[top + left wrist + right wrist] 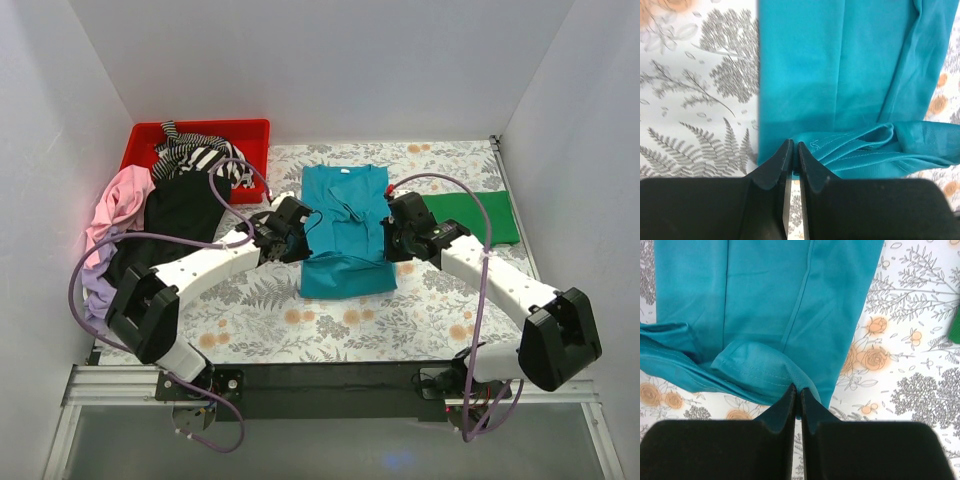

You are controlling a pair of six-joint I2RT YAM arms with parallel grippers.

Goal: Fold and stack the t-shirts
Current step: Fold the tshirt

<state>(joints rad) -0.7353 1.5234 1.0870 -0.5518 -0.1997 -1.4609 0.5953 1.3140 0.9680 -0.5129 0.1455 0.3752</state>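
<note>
A teal t-shirt (345,225) lies in the middle of the table, its sides folded in to a narrow strip. My left gripper (296,232) is shut on the shirt's hem corner at the left (812,147). My right gripper (392,236) is shut on the hem corner at the right (765,370). Both hold the hem lifted above the shirt's body. A bright green t-shirt (470,215) lies folded at the right. Pink (118,200), lilac (97,285) and black (180,210) shirts lie heaped at the left. A striped one (200,155) hangs out of the bin.
A red plastic bin (245,135) stands at the back left. The table has a floral cloth (300,320). White walls close in the left, back and right sides. A green corner shows at the right edge of the right wrist view (955,327).
</note>
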